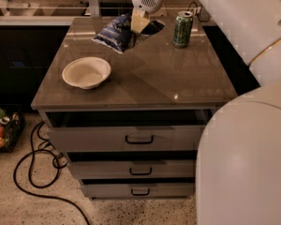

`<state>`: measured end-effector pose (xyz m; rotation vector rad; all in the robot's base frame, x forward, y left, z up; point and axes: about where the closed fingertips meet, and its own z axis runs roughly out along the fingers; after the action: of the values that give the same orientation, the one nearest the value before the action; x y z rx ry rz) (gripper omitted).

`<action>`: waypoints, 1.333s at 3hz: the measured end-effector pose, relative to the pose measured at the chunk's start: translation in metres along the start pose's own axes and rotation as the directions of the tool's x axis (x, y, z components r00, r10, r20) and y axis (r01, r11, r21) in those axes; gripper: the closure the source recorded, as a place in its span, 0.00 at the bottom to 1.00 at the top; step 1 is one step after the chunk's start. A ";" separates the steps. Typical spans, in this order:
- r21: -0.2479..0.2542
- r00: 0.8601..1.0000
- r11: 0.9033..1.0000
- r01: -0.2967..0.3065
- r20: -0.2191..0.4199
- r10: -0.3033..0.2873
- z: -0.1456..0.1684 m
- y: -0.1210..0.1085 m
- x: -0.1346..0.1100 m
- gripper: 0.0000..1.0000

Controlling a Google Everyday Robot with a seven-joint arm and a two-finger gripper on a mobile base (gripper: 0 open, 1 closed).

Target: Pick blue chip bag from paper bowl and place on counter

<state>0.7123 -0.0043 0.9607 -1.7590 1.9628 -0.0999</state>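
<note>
The blue chip bag (pixel 113 33) is a crumpled dark-blue foil bag with white markings, held above the back of the counter (pixel 159 74), a little left of centre. My gripper (pixel 136 23) is shut on the bag's right end, well behind the bowl. The paper bowl (pixel 86 72) is off-white, shallow and empty, near the counter's front left corner. The arm comes in from the upper right and fills the right side of the view.
A green can (pixel 182 29) stands upright at the back right of the counter. The top drawer (pixel 131 137) of the cabinet is pulled slightly open. A black cable (pixel 33 177) lies on the speckled floor at the left, next to a basket (pixel 2 130).
</note>
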 end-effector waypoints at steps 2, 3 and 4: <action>0.078 0.981 0.979 -0.189 -0.024 0.192 0.003 0.000 0.084 1.00; 0.094 0.945 0.953 -0.289 0.187 0.268 0.004 0.017 0.129 1.00; 0.119 0.945 0.945 -0.304 0.162 0.283 -0.001 0.010 0.139 1.00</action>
<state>0.6969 -0.1351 0.9147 -1.3288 2.0344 -0.0112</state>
